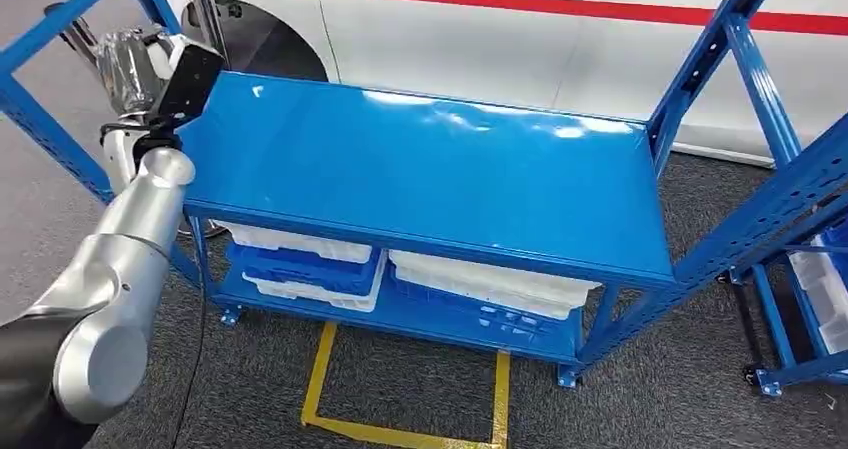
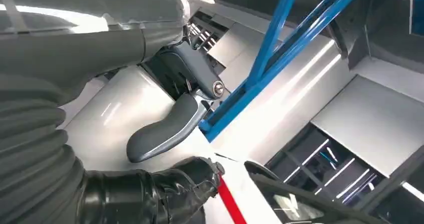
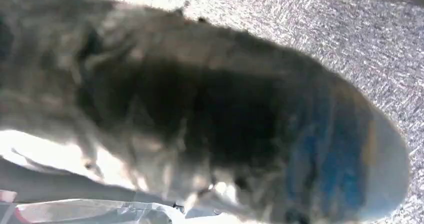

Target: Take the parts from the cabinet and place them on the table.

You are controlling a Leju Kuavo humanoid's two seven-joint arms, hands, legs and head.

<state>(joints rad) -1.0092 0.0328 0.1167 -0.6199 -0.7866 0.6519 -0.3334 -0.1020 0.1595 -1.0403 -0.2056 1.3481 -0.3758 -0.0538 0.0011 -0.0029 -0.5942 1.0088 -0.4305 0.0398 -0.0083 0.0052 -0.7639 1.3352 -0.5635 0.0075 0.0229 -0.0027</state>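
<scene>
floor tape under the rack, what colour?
Yellow floor tape, clearest in the head view.

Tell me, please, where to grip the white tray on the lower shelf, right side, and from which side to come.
Grip the white tray by its long front rim, coming in from the front under the blue top. That edge faces the robot, and the top blocks any reach from above.

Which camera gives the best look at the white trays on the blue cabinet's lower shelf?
The head view: it looks down on the blue cabinet and shows the white trays stacked under its top. The left wrist view catches blue frame bars instead, and the right wrist view is a blur over grey floor.
</scene>
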